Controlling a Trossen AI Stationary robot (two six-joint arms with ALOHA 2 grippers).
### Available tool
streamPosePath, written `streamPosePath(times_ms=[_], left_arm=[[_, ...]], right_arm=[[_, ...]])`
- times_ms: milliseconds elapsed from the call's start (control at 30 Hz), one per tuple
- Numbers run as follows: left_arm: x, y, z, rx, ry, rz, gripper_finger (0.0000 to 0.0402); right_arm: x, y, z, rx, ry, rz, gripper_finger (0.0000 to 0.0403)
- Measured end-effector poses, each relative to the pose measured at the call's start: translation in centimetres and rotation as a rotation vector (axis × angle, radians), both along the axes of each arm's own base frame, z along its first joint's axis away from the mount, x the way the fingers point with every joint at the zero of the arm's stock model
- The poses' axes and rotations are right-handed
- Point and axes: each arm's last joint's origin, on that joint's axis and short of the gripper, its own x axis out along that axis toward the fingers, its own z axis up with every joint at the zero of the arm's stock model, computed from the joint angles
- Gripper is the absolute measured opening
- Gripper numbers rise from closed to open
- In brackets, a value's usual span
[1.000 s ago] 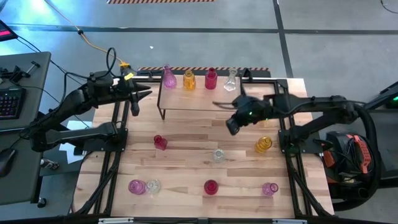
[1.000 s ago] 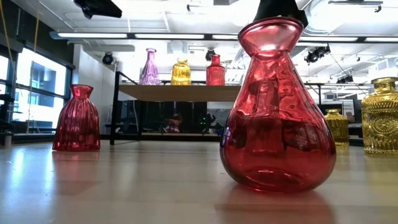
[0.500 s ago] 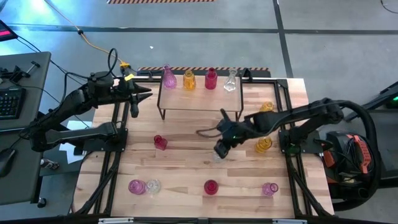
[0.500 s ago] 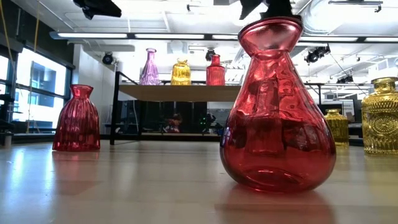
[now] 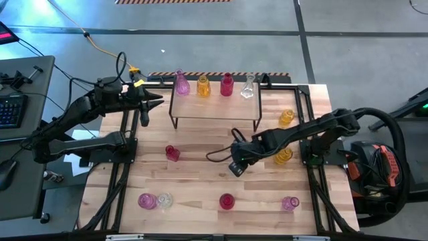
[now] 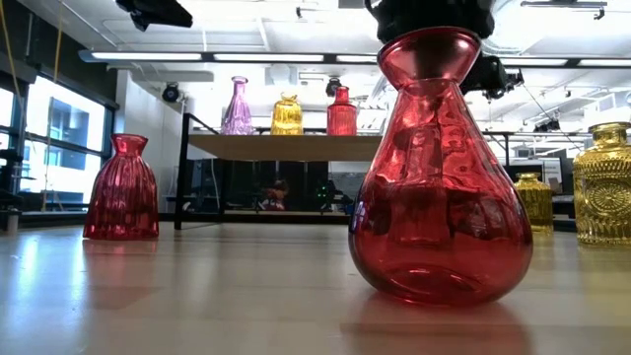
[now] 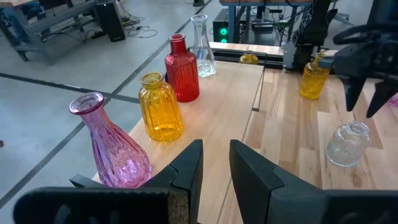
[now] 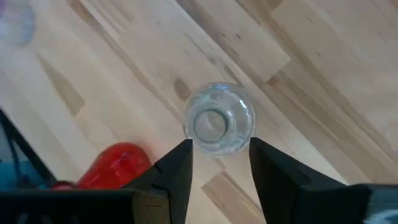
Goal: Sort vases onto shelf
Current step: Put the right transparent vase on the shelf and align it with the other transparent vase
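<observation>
The shelf (image 5: 214, 104) is holding four vases at the table's back; the left gripper (image 7: 214, 165) is waiting beside it — fingers slightly apart, holding nothing; the right gripper (image 8: 219, 163) has swung from the shelf down over the clear vase (image 8: 219, 119), fingers open above it — probably the next pick.

The wooden table (image 5: 200, 181) carries the shelf (image 5: 214, 107) at twelve o'clock and scattered vases (image 5: 172, 153) below it.

Four vases (image 5: 202, 86) on one shelf (image 5: 215, 107), eight more vases on the table (image 5: 200, 181), two arms
</observation>
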Motion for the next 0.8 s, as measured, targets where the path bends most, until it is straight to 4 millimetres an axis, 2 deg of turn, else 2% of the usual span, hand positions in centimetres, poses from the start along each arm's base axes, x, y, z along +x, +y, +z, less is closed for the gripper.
streamPosePath(times_ms=[633,800], left_arm=[[0.0,0.0,0.0,0.0,0.0,0.001,0.0071],[0.0,0.0,0.0,0.0,0.001,0.0,0.0071]], right_arm=[[1.5,-0.2,-3.4,0.003,0.109,-0.067,0.0137],[1.7,-0.2,-3.8,0.007,0.123,-0.069,0.0117]])
